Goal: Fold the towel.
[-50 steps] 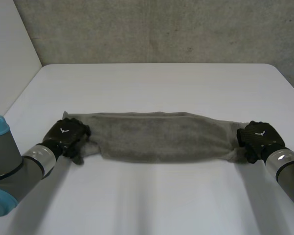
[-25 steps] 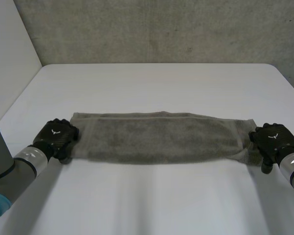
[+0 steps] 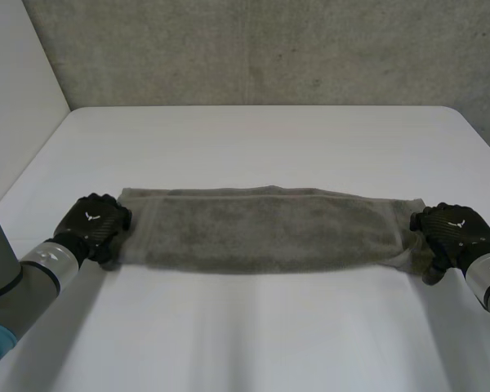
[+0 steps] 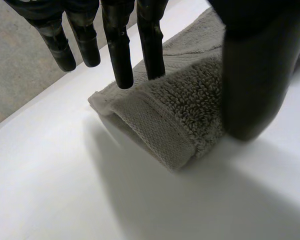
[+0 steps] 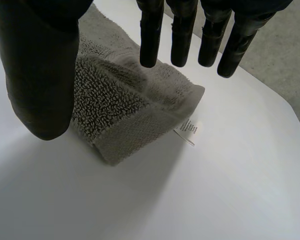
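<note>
Lying folded between left hand point(image 3: 94, 222) and right hand point(image 3: 453, 230), towel point(image 3: 269, 229).

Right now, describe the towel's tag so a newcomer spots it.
On the white table lies a long grey towel. At its end by the right hand, a small white printed tag pokes out from under the corner, unlike the plain grey terry around it.

White care tag point(image 5: 188, 131) on towel point(image 5: 121, 102) corner: print too small to read.

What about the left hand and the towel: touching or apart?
Cannot tell. In the left wrist view, the left hand has straight fingers ending over the towel, but neither contact nor a gap shows plainly.
</note>
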Robot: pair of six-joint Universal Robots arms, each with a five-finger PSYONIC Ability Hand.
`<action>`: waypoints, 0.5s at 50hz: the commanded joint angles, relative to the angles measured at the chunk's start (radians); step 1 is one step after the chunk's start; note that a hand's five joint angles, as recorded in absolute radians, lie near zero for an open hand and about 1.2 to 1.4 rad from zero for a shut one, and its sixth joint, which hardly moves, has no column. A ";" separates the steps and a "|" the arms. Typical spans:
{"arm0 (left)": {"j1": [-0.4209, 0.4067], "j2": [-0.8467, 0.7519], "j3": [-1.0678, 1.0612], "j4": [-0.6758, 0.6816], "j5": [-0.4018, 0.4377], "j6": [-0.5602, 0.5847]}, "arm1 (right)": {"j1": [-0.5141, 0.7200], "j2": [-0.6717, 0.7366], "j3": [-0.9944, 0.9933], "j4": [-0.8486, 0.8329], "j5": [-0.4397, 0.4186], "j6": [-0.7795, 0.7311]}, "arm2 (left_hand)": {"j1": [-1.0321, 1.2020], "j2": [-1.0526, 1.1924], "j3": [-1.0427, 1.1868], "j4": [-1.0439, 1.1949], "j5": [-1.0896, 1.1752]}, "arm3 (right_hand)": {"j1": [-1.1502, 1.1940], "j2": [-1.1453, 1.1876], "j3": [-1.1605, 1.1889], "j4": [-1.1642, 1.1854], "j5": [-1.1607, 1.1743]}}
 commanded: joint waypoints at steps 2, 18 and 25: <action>0.001 0.002 0.002 0.000 0.000 -0.001 | 0.006 0.041 -0.017 -0.011 0.007 0.033 | 0.004 0.011 -0.052 -0.059 0.007 | 0.036 0.024 -0.043 -0.076 0.071; 0.007 -0.014 0.023 -0.001 0.003 0.002 | -0.007 0.079 -0.039 -0.014 -0.002 0.022 | 0.585 0.592 -0.052 -0.059 0.589 | 0.957 0.945 -0.043 -0.076 0.992; 0.006 -0.018 0.016 -0.001 0.000 0.002 | -0.066 0.070 -0.045 -0.005 -0.015 -0.009 | 0.550 0.557 -0.052 -0.059 0.554 | 0.957 0.945 -0.043 -0.076 0.992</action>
